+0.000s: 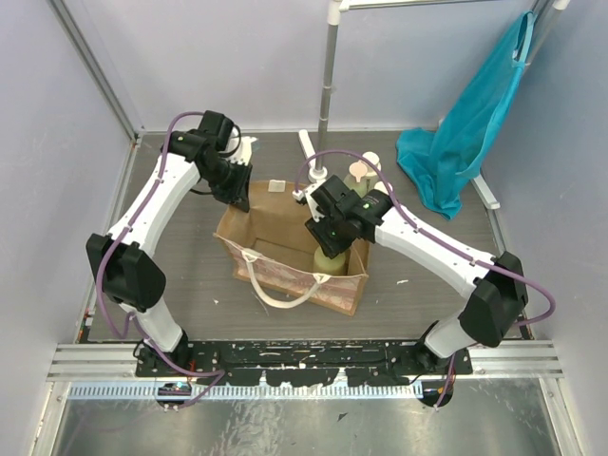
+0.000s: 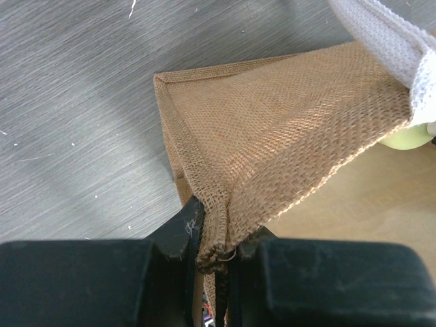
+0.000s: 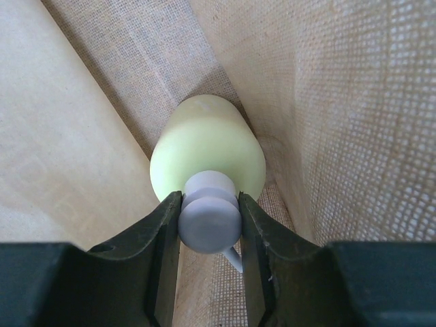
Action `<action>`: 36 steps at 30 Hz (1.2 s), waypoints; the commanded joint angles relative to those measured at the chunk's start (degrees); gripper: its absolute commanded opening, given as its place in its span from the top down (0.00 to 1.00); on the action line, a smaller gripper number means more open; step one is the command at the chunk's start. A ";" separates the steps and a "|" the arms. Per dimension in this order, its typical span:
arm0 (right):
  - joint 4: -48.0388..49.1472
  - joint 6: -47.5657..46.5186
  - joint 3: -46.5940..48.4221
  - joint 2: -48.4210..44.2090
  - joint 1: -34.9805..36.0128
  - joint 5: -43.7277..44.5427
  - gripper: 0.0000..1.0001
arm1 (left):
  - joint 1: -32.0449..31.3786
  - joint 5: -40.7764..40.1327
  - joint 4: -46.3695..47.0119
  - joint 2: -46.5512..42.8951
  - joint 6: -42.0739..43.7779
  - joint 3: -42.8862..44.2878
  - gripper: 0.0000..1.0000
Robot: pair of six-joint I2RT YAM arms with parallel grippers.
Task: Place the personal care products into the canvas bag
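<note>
The tan canvas bag [image 1: 285, 237] stands open in the middle of the table, with a cream handle [image 1: 280, 296] hanging over its front. My left gripper [image 1: 231, 195] is shut on the bag's back-left rim corner [image 2: 214, 238], the fabric bunched between its fingers. My right gripper [image 1: 328, 237] is inside the bag near the right wall, shut on the white pump top [image 3: 210, 219] of a pale yellow-green bottle [image 3: 206, 153], which also shows in the top view [image 1: 330, 261]. Three more bottles [image 1: 359, 175] [image 1: 317, 177] stand behind the bag. A yellow-green bottle edge [image 2: 409, 138] shows in the left wrist view.
A teal cloth [image 1: 465, 133] hangs at the back right from a rack, down to the table. A metal pole [image 1: 328, 66] stands behind the bag. A white object [image 1: 246, 149] sits by the left wrist. Walls close in left, right and back.
</note>
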 commanded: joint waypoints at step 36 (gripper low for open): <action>1.73 12.91 24.57 3.20 -21.48 13.14 0.00 | 1.54 -0.92 1.40 -1.93 0.72 -1.81 1.00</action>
